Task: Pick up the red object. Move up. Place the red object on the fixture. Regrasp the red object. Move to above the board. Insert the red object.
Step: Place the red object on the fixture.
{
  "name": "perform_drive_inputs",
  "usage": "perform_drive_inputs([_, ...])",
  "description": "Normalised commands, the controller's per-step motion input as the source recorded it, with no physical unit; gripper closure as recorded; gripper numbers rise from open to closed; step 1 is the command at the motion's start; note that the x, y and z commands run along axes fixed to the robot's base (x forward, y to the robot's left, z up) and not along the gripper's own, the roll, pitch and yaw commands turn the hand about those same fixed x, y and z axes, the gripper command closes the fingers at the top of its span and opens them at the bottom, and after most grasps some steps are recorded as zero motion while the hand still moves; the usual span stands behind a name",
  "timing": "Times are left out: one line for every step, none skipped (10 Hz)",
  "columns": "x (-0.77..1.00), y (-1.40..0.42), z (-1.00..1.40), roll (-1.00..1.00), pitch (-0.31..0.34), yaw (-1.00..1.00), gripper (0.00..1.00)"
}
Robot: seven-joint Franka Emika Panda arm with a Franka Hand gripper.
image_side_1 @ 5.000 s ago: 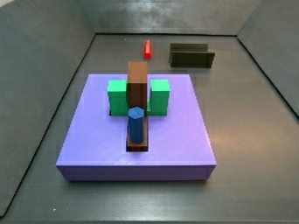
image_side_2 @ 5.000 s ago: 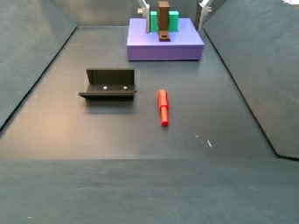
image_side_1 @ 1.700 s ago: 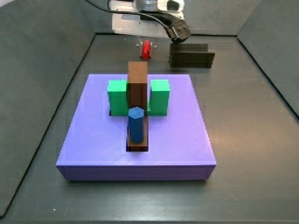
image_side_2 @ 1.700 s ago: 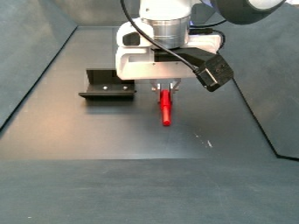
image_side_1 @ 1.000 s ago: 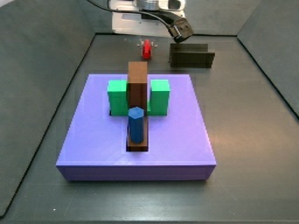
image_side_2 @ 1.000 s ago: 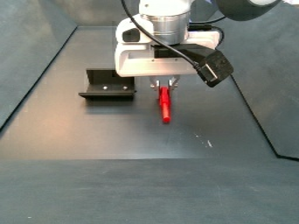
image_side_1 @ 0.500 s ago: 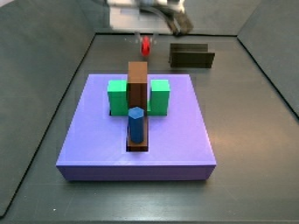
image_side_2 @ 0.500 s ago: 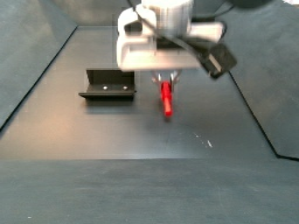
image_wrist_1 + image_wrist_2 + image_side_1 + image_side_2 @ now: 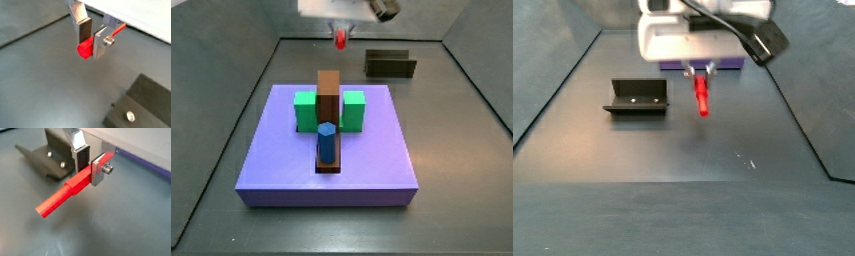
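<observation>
My gripper (image 9: pixel 91 167) is shut on the red object (image 9: pixel 62 195), a thin red peg held between the silver fingers (image 9: pixel 102 44) and lifted off the floor. In both side views the red object (image 9: pixel 702 96) hangs under the gripper (image 9: pixel 699 68), with the peg (image 9: pixel 341 39) high at the far end in one and near the middle in the other. The fixture (image 9: pixel 637 96), a dark bracket, stands on the floor beside and below the peg; it also shows in the wrist views (image 9: pixel 147 104) (image 9: pixel 45 157). The purple board (image 9: pixel 329 150) carries green blocks, a brown bar and a blue peg.
Grey walls (image 9: pixel 231 120) slope up round the dark floor (image 9: pixel 673 170). The board (image 9: pixel 702 62) lies at the far end behind the gripper in that side view, mostly hidden by the arm.
The gripper has risen with the red object in its fingers; the peg has left the floor and hangs higher than half a second ago. The fixture and board have not moved.
</observation>
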Motion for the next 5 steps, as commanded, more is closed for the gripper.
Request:
perform_drive_inputs([0.61, -0.35, 0.47, -0.92, 0.434, -0.15, 1.00])
perform_drive_inputs([0.45, -0.39, 0.41, -0.96, 0.323, -0.14, 1.00])
perform_drive_inputs([0.35, -0.40, 0.40, -0.99, 0.220, -0.17, 1.00])
perform_drive_inputs([0.29, -0.39, 0.40, -1.00, 0.157, -0.19, 1.00])
perform_drive_inputs([0.23, -0.35, 0.39, -1.00, 0.111, -0.24, 1.00])
